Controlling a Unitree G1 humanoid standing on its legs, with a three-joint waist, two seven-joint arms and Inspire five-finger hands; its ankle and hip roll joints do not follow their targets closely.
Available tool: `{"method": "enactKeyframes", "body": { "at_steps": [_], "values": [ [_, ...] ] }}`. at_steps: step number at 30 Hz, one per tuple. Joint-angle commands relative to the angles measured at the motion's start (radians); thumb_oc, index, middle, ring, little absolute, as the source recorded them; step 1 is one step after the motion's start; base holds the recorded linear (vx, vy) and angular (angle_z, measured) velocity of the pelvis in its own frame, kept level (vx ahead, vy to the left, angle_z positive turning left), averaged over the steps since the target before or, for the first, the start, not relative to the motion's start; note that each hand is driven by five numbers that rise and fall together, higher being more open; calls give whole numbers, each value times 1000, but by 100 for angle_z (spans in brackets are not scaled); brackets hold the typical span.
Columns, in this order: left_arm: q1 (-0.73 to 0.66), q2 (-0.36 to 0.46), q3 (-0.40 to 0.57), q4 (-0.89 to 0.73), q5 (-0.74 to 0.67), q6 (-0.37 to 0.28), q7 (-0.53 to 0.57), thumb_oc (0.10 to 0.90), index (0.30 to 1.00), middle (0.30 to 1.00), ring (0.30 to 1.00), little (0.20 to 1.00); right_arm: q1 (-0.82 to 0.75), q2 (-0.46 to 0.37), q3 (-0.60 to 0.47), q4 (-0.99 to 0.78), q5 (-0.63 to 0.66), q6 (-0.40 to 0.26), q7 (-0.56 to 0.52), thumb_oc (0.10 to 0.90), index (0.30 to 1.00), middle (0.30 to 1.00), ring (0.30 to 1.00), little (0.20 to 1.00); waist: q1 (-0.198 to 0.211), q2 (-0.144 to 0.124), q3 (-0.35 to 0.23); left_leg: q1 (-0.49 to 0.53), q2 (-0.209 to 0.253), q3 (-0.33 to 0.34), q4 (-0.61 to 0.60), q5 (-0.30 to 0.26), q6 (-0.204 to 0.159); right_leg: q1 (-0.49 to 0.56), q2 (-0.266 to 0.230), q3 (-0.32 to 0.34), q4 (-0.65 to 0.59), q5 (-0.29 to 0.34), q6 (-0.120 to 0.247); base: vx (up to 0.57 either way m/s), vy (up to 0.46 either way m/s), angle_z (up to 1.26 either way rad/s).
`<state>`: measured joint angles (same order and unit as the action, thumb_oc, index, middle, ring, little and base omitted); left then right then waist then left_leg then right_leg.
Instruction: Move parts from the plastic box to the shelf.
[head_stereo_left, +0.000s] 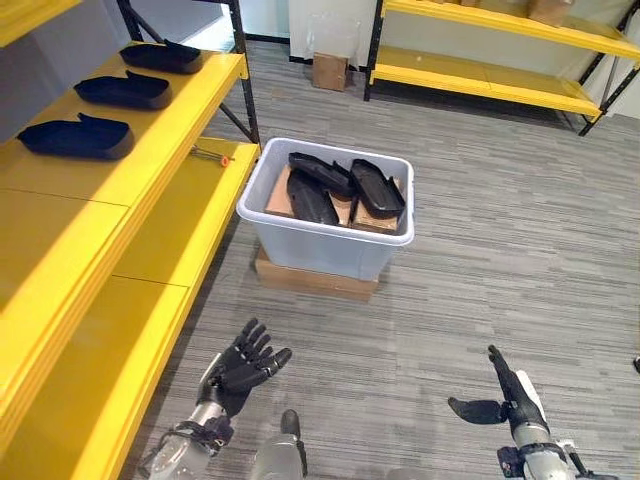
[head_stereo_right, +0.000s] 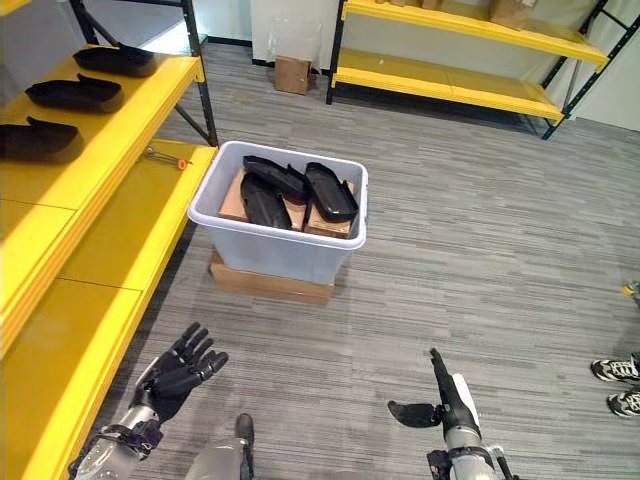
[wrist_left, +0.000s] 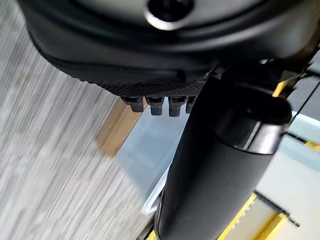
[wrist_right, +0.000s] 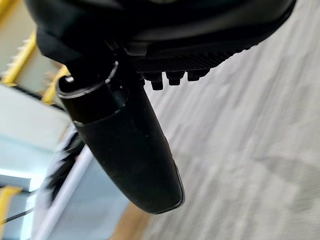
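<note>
Hovering low over the grey carpet at the near edge, both hands are empty. The left hand (head_stereo_left: 243, 368) sits near left, just beside the yellow shelf (head_stereo_left: 150, 215), fingers spread and only loosely bent, touching nothing. The right hand (head_stereo_left: 505, 397) hangs near right, well apart from its partner, fingers straight and pointing away from the robot, thumb stuck out to the left, nothing held and nothing touched.

Out ahead, in the middle of the floor, stands the plastic box (head_stereo_left: 325, 235), pale grey, sitting on a flat cardboard slab (head_stereo_left: 312, 278). Inside it lie three black parts (head_stereo_left: 350, 185), long and shell-shaped, piled across brown cardboard blocks in the box. The box stands just beside the far end of the shelf's lower level.

Up on the shelf's upper level, far left, three more black parts (head_stereo_left: 78, 136) lie in a row, one behind the other, each apart from its neighbour. A small tool with an orange tip (head_stereo_left: 212, 155) lies on the lower level close to the box.

Farther back, a small cardboard carton (head_stereo_left: 329, 70) rests on the floor by a second yellow rack (head_stereo_left: 490, 80). At the right edge in the right eye view, a person's shoes (head_stereo_right: 615, 385) stand on the carpet.
</note>
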<state>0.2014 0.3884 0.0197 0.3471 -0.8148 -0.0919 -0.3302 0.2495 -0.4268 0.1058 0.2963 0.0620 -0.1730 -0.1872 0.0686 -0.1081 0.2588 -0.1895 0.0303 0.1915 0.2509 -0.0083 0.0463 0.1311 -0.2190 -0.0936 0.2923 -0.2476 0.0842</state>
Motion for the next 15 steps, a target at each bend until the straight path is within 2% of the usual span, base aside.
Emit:
{"method": "enactKeyframes", "body": {
  "at_steps": [1, 4, 7, 9, 10, 11, 12, 14, 15],
  "values": [
    [13, 21, -13, -135, 10, -84, -16, 900, 1000, 1000, 1000, 1000, -73, -48, -42, -31, 31, -105, -28, 900, 1000, 1000, 1000, 1000, 27, 15, -88, 1, 35, -51, -24, -40, -8, 37, 45, -41, 39, 56, 33, 94, 209, -19],
    [-5, 18, -15, -121, 15, -71, -23, 900, 1000, 1000, 1000, 1000, -113, -42, -35, -19, 33, -128, -35, 900, 1000, 1000, 1000, 1000, 44, 3, -105, 3, 4, -12, -2, -79, 22, 60, 23, -76, 42, 104, 45, 68, 204, -20],
    [-18, 14, -25, -116, 35, -60, -44, 900, 1000, 1000, 1000, 1000, -140, -39, -32, -19, 35, -114, -49, 900, 1000, 1000, 1000, 1000, 60, -5, -115, 11, -22, 25, 4, -111, 48, 69, -5, -121, 93, 151, 47, 30, 229, -27],
    [-24, 11, -35, -114, 52, -51, -58, 900, 1000, 1000, 1000, 1000, -157, -37, -28, -19, 23, -104, -61, 900, 1000, 1000, 1000, 1000, 68, -5, -121, 23, -35, 45, -4, -124, 64, 64, -21, -154, 147, 177, 48, 76, 234, -28],
    [-24, 8, -50, -111, 75, -60, -71, 900, 1000, 1000, 1000, 1000, -180, -32, -15, -14, 19, -95, -58, 900, 1000, 1000, 1000, 1000, 71, 0, -118, 66, -56, 67, -14, -163, 83, 17, -49, -175, 274, 207, 61, 156, 346, -36],
    [-27, 7, -69, -107, 61, -74, -64, 900, 1000, 1000, 1000, 1000, -200, -38, -4, -17, 21, -89, -52, 900, 1000, 1000, 1000, 1000, 52, 6, -114, 100, -68, 77, -21, -185, 93, -39, 3, -169, 297, 178, 57, 95, 296, -44],
    [-28, 6, -69, -107, 61, -74, -64, 900, 1000, 1000, 1000, 1000, -202, -39, -4, -17, 21, -89, -52, 900, 1000, 1000, 1000, 1000, 53, 13, -115, 93, -56, 87, -27, -163, 94, -45, 11, -181, 289, 191, 42, 61, 163, -38],
    [-46, 4, -79, -110, 32, -72, -33, 900, 1000, 1000, 1000, 1000, -217, -49, 10, -28, 18, -87, -34, 900, 1000, 1000, 1000, 1000, 14, 23, -99, 150, -72, 75, -46, -177, 88, -165, 104, -180, 247, 159, 31, 78, 105, 1],
    [-53, 1, -78, -107, 30, -73, -27, 900, 1000, 1000, 1000, 1000, -218, -52, 12, -31, 19, -87, -31, 900, 1000, 1000, 1000, 1000, 4, 27, -94, 172, -76, 67, -55, -181, 83, -204, 112, -190, 225, 158, 27, 208, 97, -3]
  ]
}}
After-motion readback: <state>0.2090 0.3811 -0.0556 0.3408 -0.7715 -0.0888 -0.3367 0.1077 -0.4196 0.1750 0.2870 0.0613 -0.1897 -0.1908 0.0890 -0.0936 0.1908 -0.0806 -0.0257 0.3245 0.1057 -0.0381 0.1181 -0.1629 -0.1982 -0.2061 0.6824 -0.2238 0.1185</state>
